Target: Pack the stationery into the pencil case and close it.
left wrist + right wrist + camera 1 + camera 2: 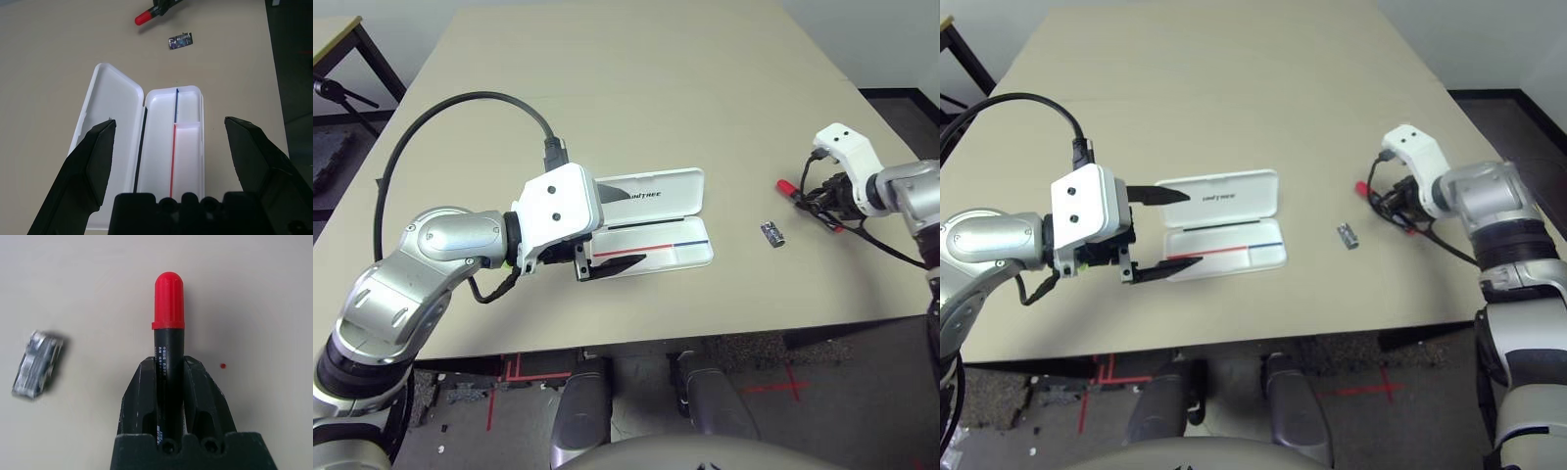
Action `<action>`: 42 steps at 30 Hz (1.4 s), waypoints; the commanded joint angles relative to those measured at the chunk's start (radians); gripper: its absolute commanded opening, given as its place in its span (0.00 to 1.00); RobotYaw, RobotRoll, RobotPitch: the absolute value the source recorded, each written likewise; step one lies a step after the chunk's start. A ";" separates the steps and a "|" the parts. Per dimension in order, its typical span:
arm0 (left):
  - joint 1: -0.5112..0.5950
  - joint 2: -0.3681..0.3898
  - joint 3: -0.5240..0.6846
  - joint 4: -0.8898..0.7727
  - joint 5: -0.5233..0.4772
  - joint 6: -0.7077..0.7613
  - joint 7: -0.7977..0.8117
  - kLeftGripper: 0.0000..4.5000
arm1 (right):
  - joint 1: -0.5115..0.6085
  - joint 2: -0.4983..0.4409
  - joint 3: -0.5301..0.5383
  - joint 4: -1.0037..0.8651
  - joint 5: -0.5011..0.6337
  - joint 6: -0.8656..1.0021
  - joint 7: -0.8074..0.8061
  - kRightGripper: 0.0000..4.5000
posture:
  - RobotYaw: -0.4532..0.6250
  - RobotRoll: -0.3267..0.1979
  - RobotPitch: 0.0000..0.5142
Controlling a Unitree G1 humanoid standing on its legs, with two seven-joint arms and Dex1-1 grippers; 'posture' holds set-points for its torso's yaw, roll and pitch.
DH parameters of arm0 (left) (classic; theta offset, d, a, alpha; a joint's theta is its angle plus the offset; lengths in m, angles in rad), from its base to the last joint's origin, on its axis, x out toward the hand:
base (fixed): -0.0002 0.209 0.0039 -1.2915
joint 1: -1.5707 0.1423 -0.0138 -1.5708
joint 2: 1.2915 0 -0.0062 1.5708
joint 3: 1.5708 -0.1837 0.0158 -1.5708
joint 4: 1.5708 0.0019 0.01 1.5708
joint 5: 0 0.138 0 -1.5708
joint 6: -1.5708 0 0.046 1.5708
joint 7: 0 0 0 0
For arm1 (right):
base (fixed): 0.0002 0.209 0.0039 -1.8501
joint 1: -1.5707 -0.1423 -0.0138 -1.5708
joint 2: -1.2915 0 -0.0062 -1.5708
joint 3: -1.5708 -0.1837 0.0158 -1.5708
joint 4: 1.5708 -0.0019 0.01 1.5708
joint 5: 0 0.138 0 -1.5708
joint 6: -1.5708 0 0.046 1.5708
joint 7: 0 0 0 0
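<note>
The white pencil case (pixel 656 253) lies open in the middle of the table, its lid (pixel 651 189) with dark lettering folded back on the far side. A red-and-blue stripe runs inside the base. My left gripper (pixel 612 230) is open at the case's left end, one finger over the lid and one along the base's near edge. At the table's right, my right gripper (pixel 168 369) is shut on the black marker (pixel 168 298), whose red cap points toward the case. A tiny dark-and-silver clip-like piece (pixel 772 233) lies on the table between case and marker.
The tan table (pixel 636 78) stretches bare behind the case. Its front edge runs close below the case and the clip. A black cable (pixel 460 98) loops above my left arm. Another table's corner (pixel 335 34) stands at the far left.
</note>
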 commanded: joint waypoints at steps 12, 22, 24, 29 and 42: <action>-0.002 0.015 -0.026 0.006 0.004 -0.017 -0.016 1.00 | 0.111 -0.068 -0.002 -0.365 0.038 -0.300 0.244 0.11 | 0.42 0.62 0.28; -0.001 0.016 -0.034 0.010 0.013 -0.019 -0.009 1.00 | -0.019 0.046 0.126 -0.491 -0.056 -0.226 0.269 0.11 | 0.43 0.62 0.27; 0.000 0.016 -0.035 0.010 0.015 -0.019 -0.007 1.00 | -0.037 0.075 0.148 -0.503 -0.073 -0.196 0.263 0.11 | 0.43 0.62 0.26; 0.005 0.015 -0.034 0.004 0.019 -0.017 -0.001 1.00 | -0.082 0.168 0.216 -0.513 -0.124 -0.136 0.234 0.11 | 0.44 0.62 0.26; 0.023 0.024 -0.027 -0.001 0.028 -0.021 0.004 1.00 | -0.101 0.352 0.293 -0.494 -0.192 -0.139 0.144 0.11 | 0.46 0.62 0.25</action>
